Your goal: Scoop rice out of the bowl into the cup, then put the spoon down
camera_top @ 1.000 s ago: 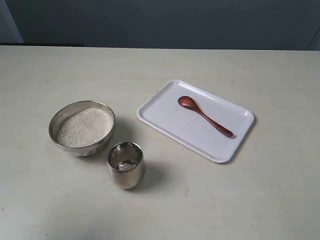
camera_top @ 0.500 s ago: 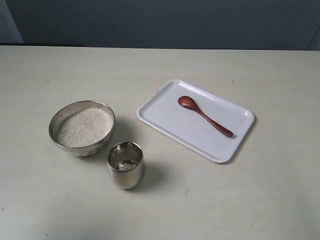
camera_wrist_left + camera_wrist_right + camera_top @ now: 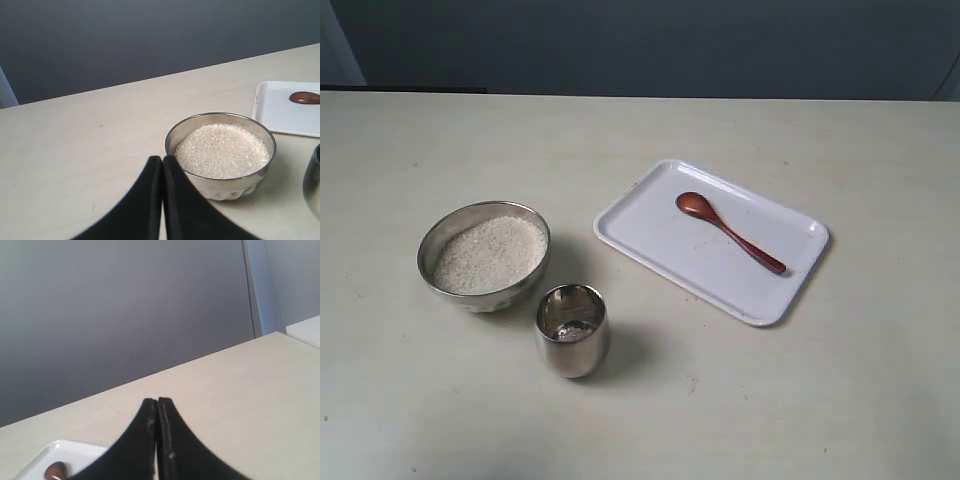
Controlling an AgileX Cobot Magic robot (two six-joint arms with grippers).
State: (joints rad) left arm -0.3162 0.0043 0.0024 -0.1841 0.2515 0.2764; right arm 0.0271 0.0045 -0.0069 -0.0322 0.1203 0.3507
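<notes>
Steel bowl point(image 3: 429, 243) of rice point(image 3: 490, 254) is set leftmost, the cup point(image 3: 571, 332) just beside it, open table point(image 3: 820, 390) all round. Rightward, the spoon point(image 3: 729, 232) is laid unobstructed on a white tray point(image 3: 655, 232). The left gripper point(image 3: 162, 159) and right gripper point(image 3: 157, 401) are clamped together, empty.

The right gripper point(image 3: 157, 401) fills the near part of the view. Its two black fingers point(image 3: 145, 430) are pressed flat against each other, with only a thin seam between them. Small pale scuffs mark them near the tips. Beyond lies a beige surface point(image 3: 240, 390) that reaches a straight far edge. Beside one finger, a rounded corner of a white tray point(image 3: 75, 452) rests on the surface. In the tray is the red-brown bowl end of a spoon point(image 3: 55, 471), the rest cut off by the frame. Behind the surface stands a plain grey wall point(image 3: 125, 305), and a paler panel point(image 3: 290, 280) meets it at a dark vertical line.
</notes>
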